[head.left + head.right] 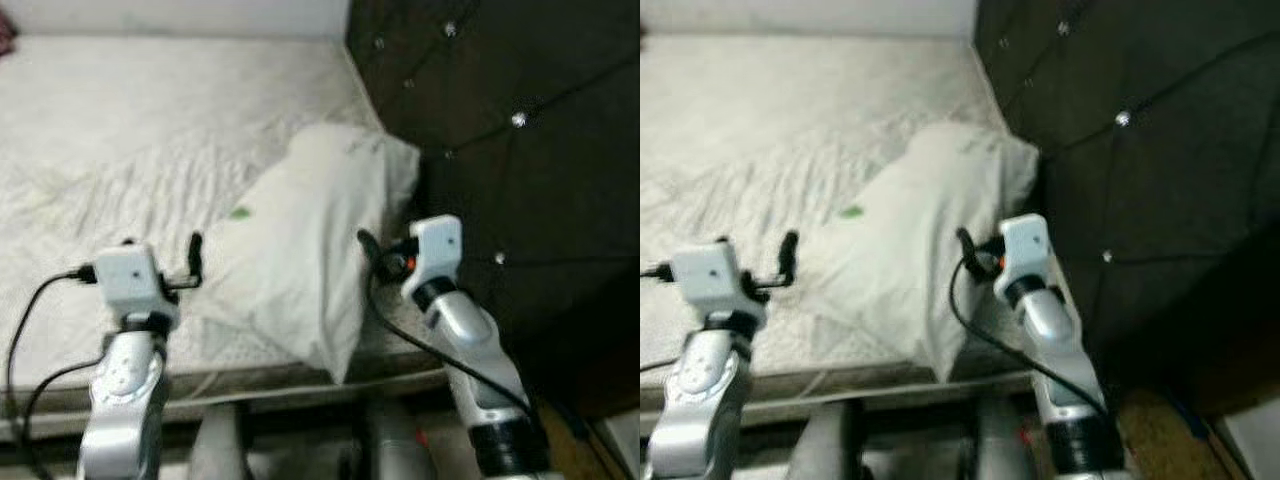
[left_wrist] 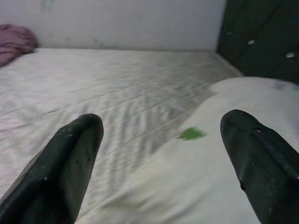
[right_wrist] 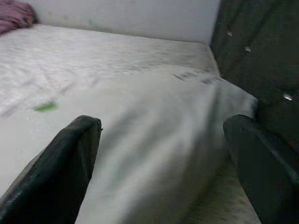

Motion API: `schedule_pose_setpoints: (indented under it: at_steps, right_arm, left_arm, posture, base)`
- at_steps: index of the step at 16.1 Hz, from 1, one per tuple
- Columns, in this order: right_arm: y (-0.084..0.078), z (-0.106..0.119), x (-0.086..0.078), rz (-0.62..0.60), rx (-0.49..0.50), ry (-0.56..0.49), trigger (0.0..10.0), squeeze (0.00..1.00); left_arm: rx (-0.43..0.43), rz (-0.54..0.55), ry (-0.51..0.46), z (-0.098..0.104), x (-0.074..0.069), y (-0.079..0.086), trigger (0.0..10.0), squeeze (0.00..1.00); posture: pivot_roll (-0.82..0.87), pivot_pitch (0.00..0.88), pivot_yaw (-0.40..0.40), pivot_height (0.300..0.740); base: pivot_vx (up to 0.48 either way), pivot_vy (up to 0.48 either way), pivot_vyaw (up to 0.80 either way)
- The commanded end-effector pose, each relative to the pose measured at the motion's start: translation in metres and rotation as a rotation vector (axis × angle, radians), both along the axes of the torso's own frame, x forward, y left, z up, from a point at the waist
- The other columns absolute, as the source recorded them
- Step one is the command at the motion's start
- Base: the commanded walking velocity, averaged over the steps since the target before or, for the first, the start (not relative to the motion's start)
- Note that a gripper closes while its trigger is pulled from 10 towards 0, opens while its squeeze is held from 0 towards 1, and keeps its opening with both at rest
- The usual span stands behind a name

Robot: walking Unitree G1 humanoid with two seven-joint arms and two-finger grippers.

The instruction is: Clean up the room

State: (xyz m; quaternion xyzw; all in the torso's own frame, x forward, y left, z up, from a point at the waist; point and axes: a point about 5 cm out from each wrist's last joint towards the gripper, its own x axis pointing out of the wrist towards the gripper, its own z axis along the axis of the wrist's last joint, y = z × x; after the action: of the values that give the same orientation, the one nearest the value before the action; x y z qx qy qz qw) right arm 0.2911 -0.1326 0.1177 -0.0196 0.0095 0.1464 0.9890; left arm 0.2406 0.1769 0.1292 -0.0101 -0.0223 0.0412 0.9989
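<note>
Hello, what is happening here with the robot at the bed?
The robot stands at the edge of a bed, both arms raised toward a white pillow lying by the dark tufted headboard. The left gripper and the right gripper are open, one at each side of the pillow. Neither holds it yet.

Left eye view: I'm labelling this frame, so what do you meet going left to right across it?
Left gripper → green speck on the pillow → white pillow → right gripper → dark tufted headboard.
</note>
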Motion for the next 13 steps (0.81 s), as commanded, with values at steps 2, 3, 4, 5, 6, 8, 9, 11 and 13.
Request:
schedule_pose_setpoints:
  at_steps: [2,3,4,5,6,8,9,11,13]
  right_arm:
    - [-0.004,-0.001,-0.001,-0.002,0.007,0.013,10.0,0.0]
    - [0.0,-0.004,0.0,0.037,0.0,0.042,10.0,0.0]
    - [0.005,-0.005,0.0,0.076,-0.004,0.048,10.0,0.0]
    - [0.011,-0.007,-0.002,0.119,-0.008,0.056,10.0,0.0]
    - [0.013,-0.009,-0.002,0.14,-0.01,0.072,10.0,0.0]
    - [0.017,-0.013,-0.001,0.2,-0.018,0.115,10.0,0.0]
    - [0.018,-0.013,-0.001,0.218,-0.022,0.126,10.0,0.0]
    - [0.021,-0.02,0.004,0.314,-0.067,0.204,10.0,0.0]
    - [0.024,-0.024,0.003,0.43,-0.082,0.265,10.0,0.0]
  left_arm:
    - [0.007,-0.003,0.015,-0.001,-0.004,-0.003,10.0,0.0]
    - [0.013,0.023,0.043,-0.003,-0.007,-0.001,10.0,0.0]
    - [0.016,0.034,0.053,-0.004,-0.009,0.0,10.0,0.0]
    - [0.02,0.048,0.068,-0.005,-0.012,0.001,10.0,0.0]
    - [0.01,0.065,0.076,-0.006,-0.014,0.001,10.0,0.0]
    - [0.015,0.076,0.086,-0.004,-0.017,-0.002,10.0,0.0]
    - [0.012,0.09,0.093,-0.004,-0.019,-0.002,10.0,0.0]
    - [0.002,0.097,0.126,-0.007,-0.022,-0.003,10.0,0.0]
    - [0.045,0.024,0.119,-0.003,-0.025,-0.009,10.0,0.0]
  posture:
    - [-0.02,0.068,-0.035,0.618]
    - [0.0,0.075,-0.039,0.609]
    - [0.0,0.076,-0.04,0.599]
    - [0.01,0.084,-0.044,0.584]
    - [0.01,0.091,-0.048,0.574]
    - [0.03,0.114,-0.051,0.559]
    - [0.03,0.118,-0.051,0.559]
    - [0.04,0.146,-0.056,0.559]
    - [0.05,0.154,-0.066,0.559]
  base:
    - [0.0,0.0,0.0]
    - [0.0,0.0,0.0]
    - [0.0,0.0,0.0]
    - [0.0,0.0,0.0]
    - [0.0,0.0,0.0]
    - [0.0,0.0,0.0]
    - [0.0,0.0,0.0]
    - [0.0,0.0,0.0]
    - [0.0,0.0,0.0]
